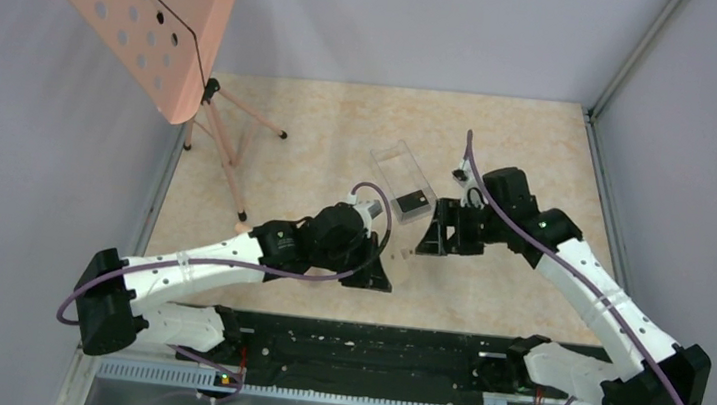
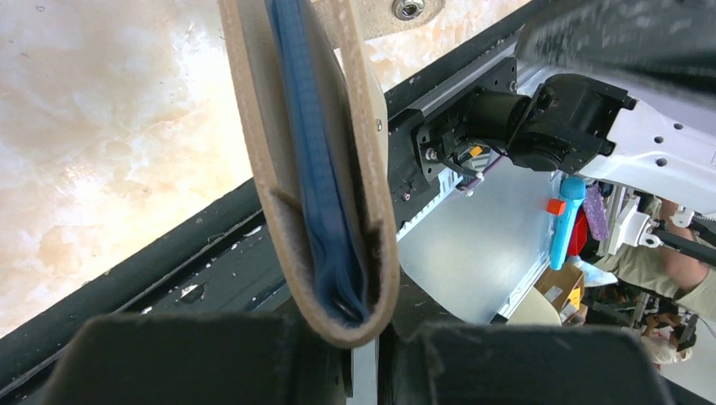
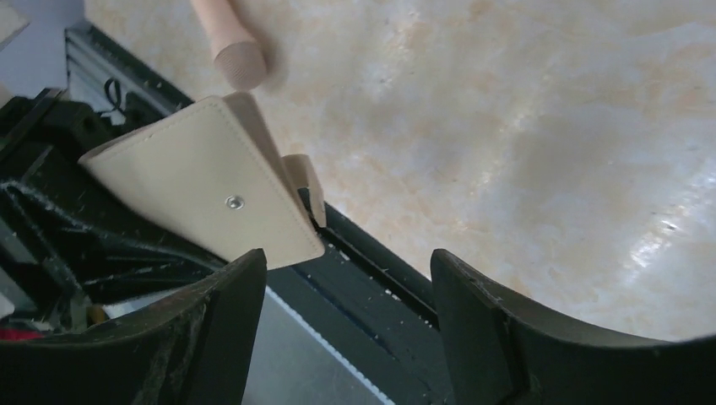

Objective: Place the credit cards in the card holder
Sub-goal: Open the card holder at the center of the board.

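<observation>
The card holder [image 2: 257,160], tan outside and blue-grey inside, hangs folded with its fold pinched in my left gripper [image 2: 363,337], which is shut on it. From above, the left gripper [image 1: 380,267] holds it on edge over the table's front middle, where the card holder [image 1: 399,255] shows as a thin tan sliver. My right gripper [image 1: 428,240] faces it from the right. Its jaws [image 3: 348,287] stand open with nothing between them, and the card holder's [image 3: 194,181] tan face is just past the left finger. One dark credit card [image 1: 412,204] lies in a clear box [image 1: 400,172].
A pink perforated music stand [image 1: 143,9] stands at the back left on tripod legs, and the end of a separate pink rod shows near the card holder. A black rail [image 1: 359,348] runs along the near table edge. Grey walls close the sides.
</observation>
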Action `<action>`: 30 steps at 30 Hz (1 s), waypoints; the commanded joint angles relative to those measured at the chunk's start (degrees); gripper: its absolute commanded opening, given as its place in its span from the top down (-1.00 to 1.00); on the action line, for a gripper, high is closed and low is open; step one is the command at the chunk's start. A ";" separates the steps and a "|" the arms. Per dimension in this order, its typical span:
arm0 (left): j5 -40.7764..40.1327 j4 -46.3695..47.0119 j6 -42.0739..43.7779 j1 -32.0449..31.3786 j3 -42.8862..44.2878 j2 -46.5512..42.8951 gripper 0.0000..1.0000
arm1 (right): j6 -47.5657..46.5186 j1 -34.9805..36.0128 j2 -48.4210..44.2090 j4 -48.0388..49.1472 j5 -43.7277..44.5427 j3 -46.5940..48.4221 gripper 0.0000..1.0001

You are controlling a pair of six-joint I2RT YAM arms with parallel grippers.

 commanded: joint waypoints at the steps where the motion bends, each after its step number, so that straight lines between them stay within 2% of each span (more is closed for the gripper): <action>1: 2.24 4.49 1.29 -0.26 -0.39 -1.06 1.00 | -2.43 -0.21 -0.14 5.14 -15.01 -2.12 -0.44; 4: 3.33 5.36 1.76 -0.33 -0.36 -0.90 1.00 | -1.64 -0.23 0.80 7.12 -17.83 -3.62 -0.42; 10: 4.24 6.43 2.49 -0.39 -0.15 -0.79 1.00 | -0.78 -0.23 3.27 9.11 -17.02 -4.91 0.11; 22: 5.13 6.61 3.03 -0.36 0.04 -0.62 1.00 | -0.66 -0.23 5.79 12.09 -16.89 -5.14 0.48; 25: 5.04 6.56 2.99 -0.32 -0.04 -0.72 1.00 | -0.73 -0.22 5.83 12.47 -17.38 -5.66 0.72; 27: 4.86 6.59 2.90 -0.32 -0.18 -0.92 1.00 | -0.85 -0.19 5.85 12.49 -18.03 -5.68 1.00; 29: 4.28 6.58 2.86 -0.31 -0.44 -1.30 1.00 | -0.93 -0.21 5.46 12.48 -18.37 -5.50 1.00; 30: 3.82 6.56 2.93 -0.35 -0.64 -1.57 0.93 | -1.07 -0.23 5.21 12.38 -18.71 -5.28 1.00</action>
